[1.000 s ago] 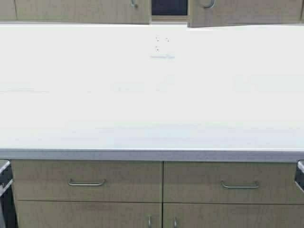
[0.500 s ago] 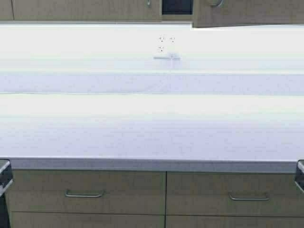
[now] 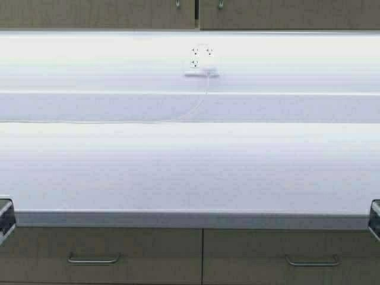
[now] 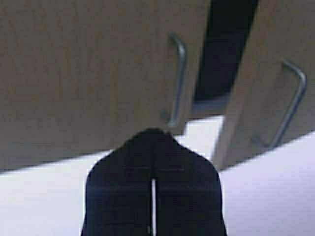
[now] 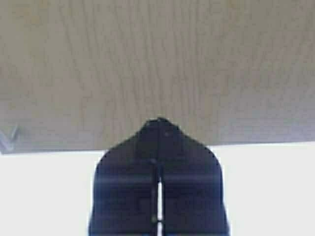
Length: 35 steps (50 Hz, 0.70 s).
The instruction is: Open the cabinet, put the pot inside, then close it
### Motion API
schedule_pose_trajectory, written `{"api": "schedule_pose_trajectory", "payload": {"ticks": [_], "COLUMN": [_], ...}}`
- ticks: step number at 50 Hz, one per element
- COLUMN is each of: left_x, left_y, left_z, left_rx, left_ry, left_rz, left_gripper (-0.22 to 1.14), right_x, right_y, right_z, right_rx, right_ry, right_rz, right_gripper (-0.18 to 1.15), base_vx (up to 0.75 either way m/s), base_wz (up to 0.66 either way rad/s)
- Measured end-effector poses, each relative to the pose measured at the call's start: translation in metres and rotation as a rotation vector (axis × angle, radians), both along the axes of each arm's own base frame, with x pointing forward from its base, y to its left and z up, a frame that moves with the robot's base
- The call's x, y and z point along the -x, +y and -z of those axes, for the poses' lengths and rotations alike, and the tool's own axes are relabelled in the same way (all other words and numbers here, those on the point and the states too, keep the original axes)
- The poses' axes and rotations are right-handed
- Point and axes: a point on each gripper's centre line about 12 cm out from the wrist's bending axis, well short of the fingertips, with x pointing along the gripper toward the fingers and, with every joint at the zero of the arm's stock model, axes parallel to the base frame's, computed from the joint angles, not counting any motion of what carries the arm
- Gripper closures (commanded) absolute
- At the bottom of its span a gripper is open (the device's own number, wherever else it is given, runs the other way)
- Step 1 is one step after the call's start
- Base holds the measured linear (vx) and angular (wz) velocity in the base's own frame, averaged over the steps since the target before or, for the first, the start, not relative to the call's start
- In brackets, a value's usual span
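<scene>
The cabinet hangs on the wall above the far side of the white counter, and only its lower edge shows in the high view. It is light beige with a wood grain. Its 2 doors meet at a thin dark seam, with the ends of 2 slim silver handles hanging just beside that seam.

In the left wrist view the 2 doors stand apart. A dark gap runs between them, with a strip of pale grey shelf at its foot. What lies inside the gap cannot be told. Each door carries an upright silver bar handle, one on either side of the gap.

The left gripper is held up just before the doors, close to the nearer handle but not touching it. Its black fingers are pressed together, with only a hairline slit between them, and they hold nothing.

The right gripper points at a plain stretch of door face. Its fingers are likewise pressed together and hold nothing.

On the wall behind the counter is a white socket, from which a thin cord trails down. Below the counter's near edge are 2 beige drawer fronts with level silver pulls.
</scene>
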Motion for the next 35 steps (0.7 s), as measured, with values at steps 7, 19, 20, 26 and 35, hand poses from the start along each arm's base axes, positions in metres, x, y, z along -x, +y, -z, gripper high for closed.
{"api": "schedule_pose_trajectory", "payload": {"ticks": [7,19,20,26,35], "left_x": [0.002,0.002,0.002,0.002,0.000], "left_y": [-0.001,0.001,0.002,0.001,0.001], "left_z": [0.008,0.013,0.013,0.014,0.016], "left_rx": [-0.008,-0.010,-0.009,-0.010,-0.012], "left_ry": [0.010,0.014,0.013,0.012,0.015], "left_rz": [0.002,-0.009,-0.012,-0.013,-0.014], "left_gripper": [0.89,0.89,0.89,0.89,0.89], "right_x": [0.016,0.019,0.019,0.019,0.019], "right_y": [0.002,0.000,0.000,-0.001,-0.001], "right_z": [-0.008,-0.008,-0.007,-0.006,-0.003], "right_rx": [-0.003,-0.003,-0.001,0.000,0.002], "right_ry": [-0.025,-0.011,-0.009,-0.006,0.002], "right_rz": [-0.016,-0.009,-0.008,-0.007,-0.006], "right_gripper": [0.91,0.91,0.91,0.91,0.91], "base_vx": [0.08,0.06,0.05,0.04,0.03], "base_wz": [0.00,-0.01,0.00,0.00,0.00]}}
